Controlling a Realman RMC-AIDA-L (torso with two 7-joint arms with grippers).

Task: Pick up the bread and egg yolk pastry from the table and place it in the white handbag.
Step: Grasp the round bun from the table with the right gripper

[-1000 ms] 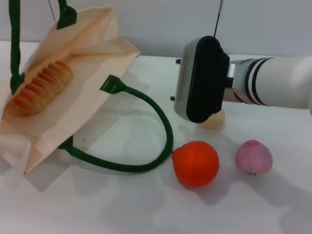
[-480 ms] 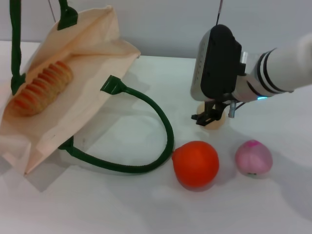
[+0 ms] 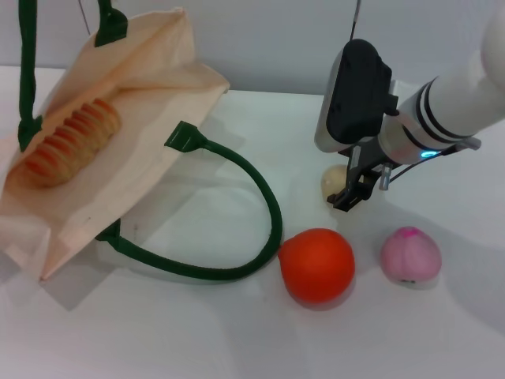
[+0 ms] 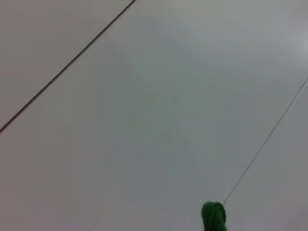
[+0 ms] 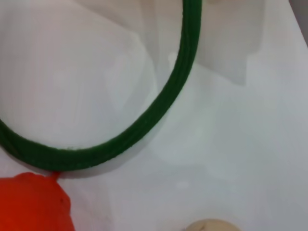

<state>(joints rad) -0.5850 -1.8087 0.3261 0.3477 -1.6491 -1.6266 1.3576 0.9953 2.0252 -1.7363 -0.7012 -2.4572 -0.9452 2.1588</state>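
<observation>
1. The bread [image 3: 67,148] already lies on the white handbag [image 3: 150,142] at the upper left of the head view, by the look of it inside the tilted-open mouth, so I judge that half of the job done.
2. The egg yolk pastry [image 3: 334,182] is still on the counter [image 3: 197,332], right of centre, above the orange fruit [image 3: 317,264] and left of the pink ball [image 3: 410,254]; it has yet to be lifted and bagged.
3. My right gripper [image 3: 357,183] hangs right over the pastry, jaws apart. One dark finger reaches down its right side, but I cannot tell if it touches. Nothing is held but the bag's green handle, in my left gripper.
4. My right wrist view shows the pastry's top at the bottom edge and the green handle [image 5: 159,108] curving above.
5. My left gripper is out of sight; its camera sees only a bit of green rope at the lower edge.
</observation>
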